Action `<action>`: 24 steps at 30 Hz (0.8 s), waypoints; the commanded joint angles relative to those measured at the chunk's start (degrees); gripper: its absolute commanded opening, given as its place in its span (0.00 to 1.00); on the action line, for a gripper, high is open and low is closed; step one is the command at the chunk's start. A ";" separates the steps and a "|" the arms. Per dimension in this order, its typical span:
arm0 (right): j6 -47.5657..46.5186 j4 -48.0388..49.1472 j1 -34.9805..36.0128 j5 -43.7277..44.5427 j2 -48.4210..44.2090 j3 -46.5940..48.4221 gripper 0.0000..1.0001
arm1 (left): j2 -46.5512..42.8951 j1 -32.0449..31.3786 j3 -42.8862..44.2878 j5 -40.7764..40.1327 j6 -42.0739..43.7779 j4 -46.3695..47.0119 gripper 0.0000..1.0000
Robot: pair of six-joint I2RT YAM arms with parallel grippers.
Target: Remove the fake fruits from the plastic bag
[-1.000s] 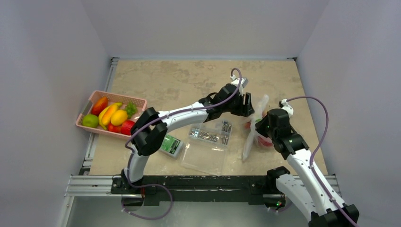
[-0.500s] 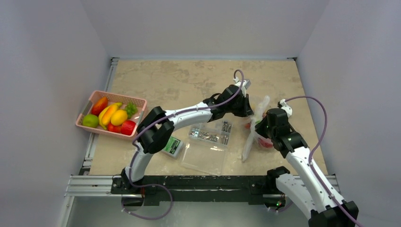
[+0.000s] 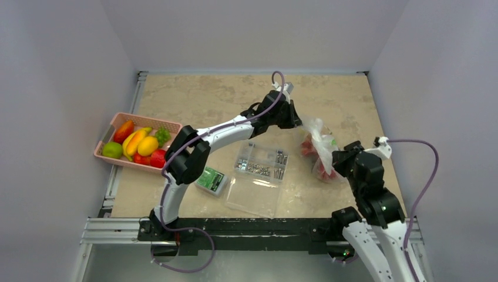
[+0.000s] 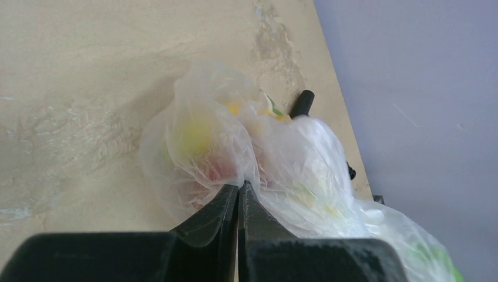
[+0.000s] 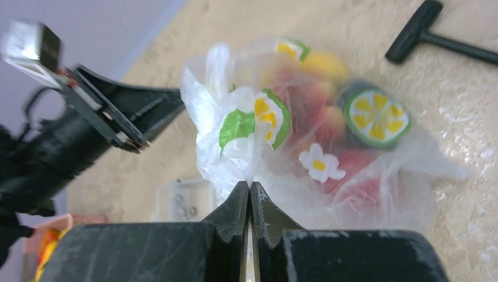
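The plastic bag (image 3: 320,147), see-through with lemon-slice prints, lies at the right of the table, stretched between both grippers. My left gripper (image 3: 300,121) is shut on a fold at the bag's far end (image 4: 239,187). My right gripper (image 3: 337,161) is shut on a fold at its near end (image 5: 249,185). The fake fruits are still inside the plastic bag (image 5: 264,129): red pieces (image 5: 352,170) and a yellow piece (image 5: 326,61) show through the film. In the left wrist view a yellow shape (image 4: 197,132) and a red blur (image 4: 217,170) show through the plastic bag (image 4: 305,164).
A pink basket (image 3: 150,119) of fruits stands at the left edge. A clear box of metal parts (image 3: 261,164) with its lid (image 3: 253,197) and a small green box (image 3: 211,180) lie mid-table. A black T-shaped tool (image 5: 423,29) lies beside the bag.
My left gripper closed on the bag and pulled away toward the far side. My right arm rose and moved slightly to the right, stretching the bag out.
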 commanded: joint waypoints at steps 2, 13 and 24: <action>2.06 -3.14 -0.01 7.54 -6.16 3.15 0.00 | 0.09 1.16 2.13 1.74 -0.80 2.19 0.00; -6.06 -8.68 0.01 1.28 8.42 11.86 0.32 | -2.34 1.16 -0.67 5.92 -3.88 4.02 0.00; -21.03 -16.41 0.03 -5.77 26.36 26.75 0.81 | -4.19 1.16 -1.99 7.51 -4.35 4.35 0.00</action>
